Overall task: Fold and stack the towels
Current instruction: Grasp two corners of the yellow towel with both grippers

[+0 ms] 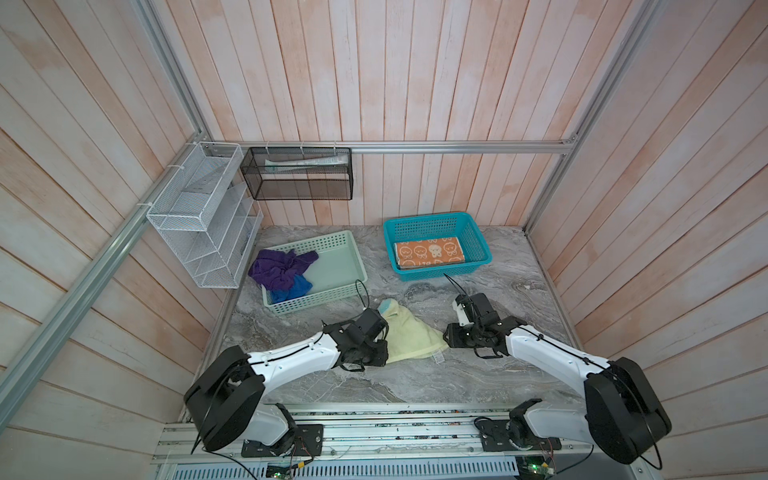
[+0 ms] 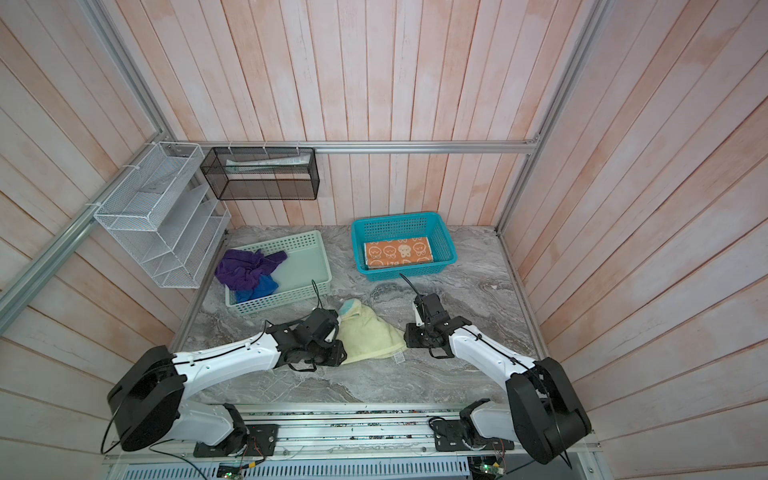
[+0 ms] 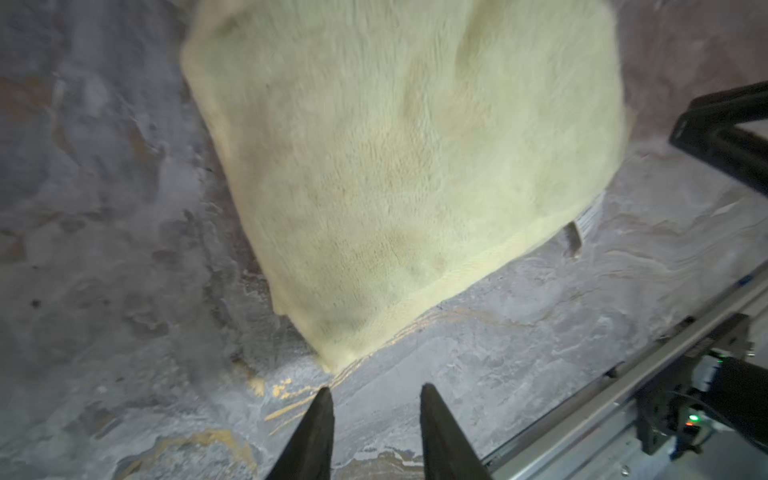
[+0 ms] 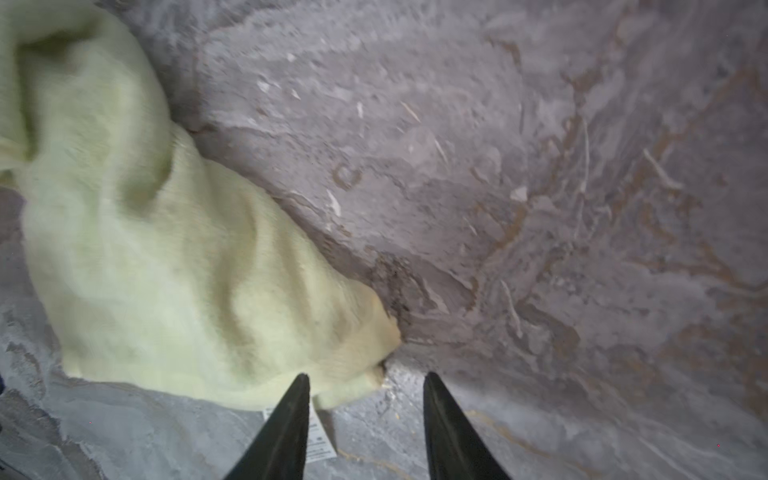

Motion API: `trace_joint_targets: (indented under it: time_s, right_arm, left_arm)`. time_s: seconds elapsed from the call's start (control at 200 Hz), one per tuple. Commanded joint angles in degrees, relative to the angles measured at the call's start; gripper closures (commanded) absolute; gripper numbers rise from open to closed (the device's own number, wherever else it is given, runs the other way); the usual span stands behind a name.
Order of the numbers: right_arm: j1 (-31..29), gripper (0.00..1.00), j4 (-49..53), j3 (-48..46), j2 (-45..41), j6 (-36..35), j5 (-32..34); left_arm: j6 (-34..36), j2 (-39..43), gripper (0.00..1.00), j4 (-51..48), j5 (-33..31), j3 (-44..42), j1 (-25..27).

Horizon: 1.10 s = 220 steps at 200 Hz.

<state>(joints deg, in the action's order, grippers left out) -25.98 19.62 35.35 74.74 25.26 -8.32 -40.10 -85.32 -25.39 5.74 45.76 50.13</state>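
In both top views the fingers of both pincers are hidden under their own black wrist housings, and the left arm's wrist also covers the left edge of the pale-yellow towel point(image 1: 411, 336) point(image 2: 370, 332). The wrist views settle it. The left pincer point(image 3: 376, 388) stands partly spread with nothing between its fingers, and the towel's near corner lies just beyond the tips. The right pincer point(image 4: 365, 374) is also spread and grips nothing, with the towel's other near corner lying between and just ahead of its tips.

The towel lies crumpled on the counter point(image 1: 436, 374) between the two pincers, and both wrist views show it blurred. It forms a rough wedge. The narrow tip, where a little teal shows, points away towards the gap between the two baskets. The broad hem runs from one pincer to the other, and the long axis runs from the far tip to the near right corner.

A white tag point(image 4: 322, 436) sticks out at that corner, partly under a finger, and its print is too blurred to read.

The orange towel point(image 1: 430, 253) lies folded in the teal basket point(image 1: 432, 226) with its long axis across the basket. It shows cartoon faces, and the marks along its near edge cannot be read.

In the mint-green basket point(image 1: 311, 301) the purple towel point(image 1: 276, 268) is bunched over the rim and covers most of the blue towel point(image 1: 293, 289).
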Motion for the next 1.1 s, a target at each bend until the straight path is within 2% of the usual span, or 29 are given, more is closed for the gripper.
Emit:
trace_joint_targets:
  time_s: [0.0,0.32,0.51,0.655,0.875,0.95,1.095]
  right_arm:
    - [1.4,0.52,-3.1,-1.0,2.7,-0.2,-4.7]
    - [1.4,0.51,-5.6,2.1,10.7,-2.0,-5.0]
    - [1.4,0.52,-6.0,3.0,14.4,-2.8,-5.7]
    - [1.3,0.68,-6.4,2.8,15.3,-2.8,-6.4]
    - [0.8,0.94,-5.3,3.6,12.3,-1.9,-8.5]
    - [0.6,1.00,-3.9,4.3,10.2,-1.7,-8.2]
    - [0.5,1.00,-0.8,5.7,4.4,-1.7,-7.2]
  left_arm:
    - [-3.1,-4.6,0.57,-0.3,-4.9,2.6,1.8]
    - [-1.9,-8.2,0.50,-1.8,-8.8,5.4,2.3]
    - [-2.8,-9.4,0.51,-1.2,-6.7,3.8,2.7]
    - [-3.6,-9.3,0.61,-1.1,-6.2,2.7,3.5]
    - [-2.8,-7.1,1.00,-2.0,-6.0,4.0,3.5]
    - [-2.3,-5.9,1.00,-2.8,-6.2,5.2,3.6]
    - [0.5,-1.8,1.00,-5.1,-6.1,8.0,3.6]
